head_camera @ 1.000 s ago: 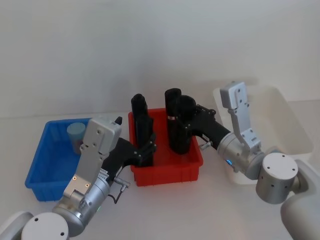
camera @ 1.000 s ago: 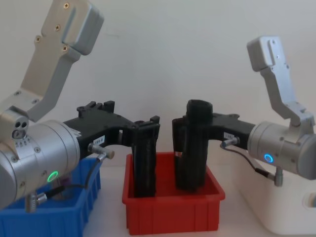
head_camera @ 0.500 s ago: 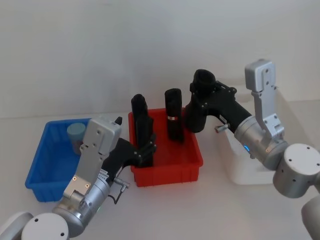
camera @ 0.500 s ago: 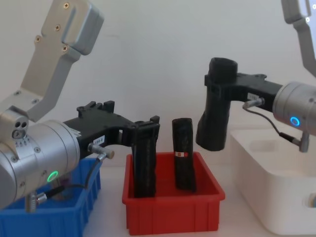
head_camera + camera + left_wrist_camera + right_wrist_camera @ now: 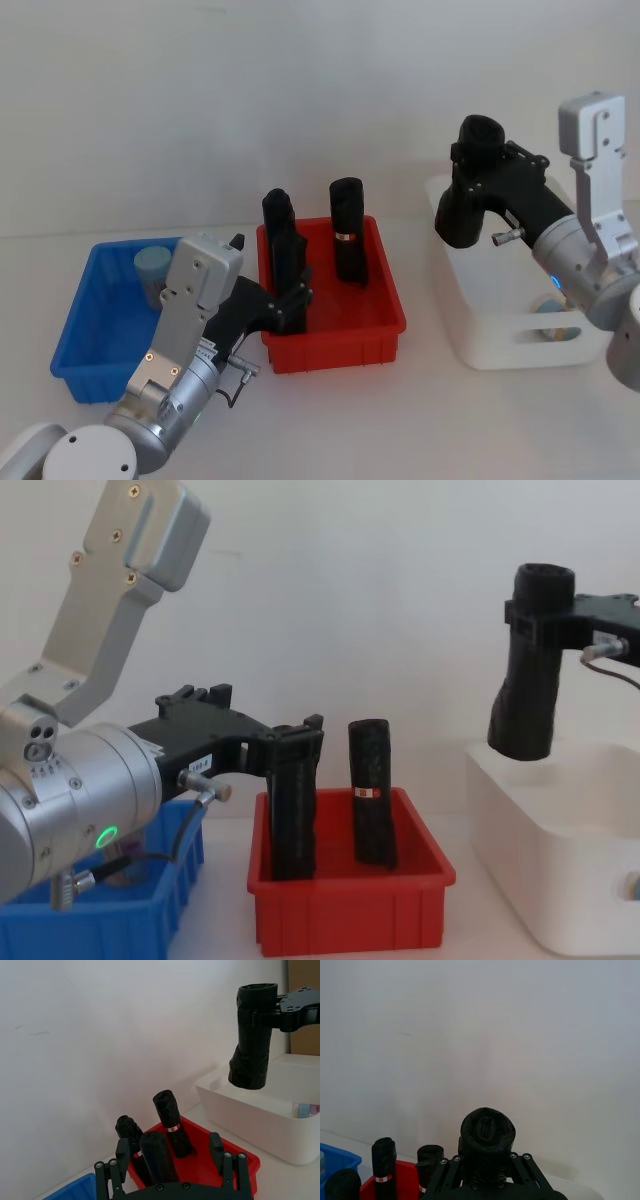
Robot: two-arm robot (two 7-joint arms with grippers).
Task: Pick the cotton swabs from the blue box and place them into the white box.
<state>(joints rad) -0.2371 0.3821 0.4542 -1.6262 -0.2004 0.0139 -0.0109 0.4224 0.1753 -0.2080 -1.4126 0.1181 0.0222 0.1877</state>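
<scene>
Black roll carried over the white box, swabs left in the blue box

Nearest, left claw [image 5: 290, 300] is open around a black cylinder [image 5: 285, 262] in the red bin [image 5: 335, 330]; left of it, cotton swabs [image 5: 152, 268] sit in the blue box [image 5: 95, 330]. Right of the bin, right claw [image 5: 478, 185] holds a black roll [image 5: 466, 185] over the white box [image 5: 510, 335]; released there, the wrong item lands in it.

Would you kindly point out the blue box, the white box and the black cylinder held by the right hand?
blue box [image 5: 88, 318]: head view, floor beside the swabs.
white box [image 5: 500, 335]: head view, front wall.
black cylinder [image 5: 528, 685]: chest view, mid-body, held above the white box.
</scene>
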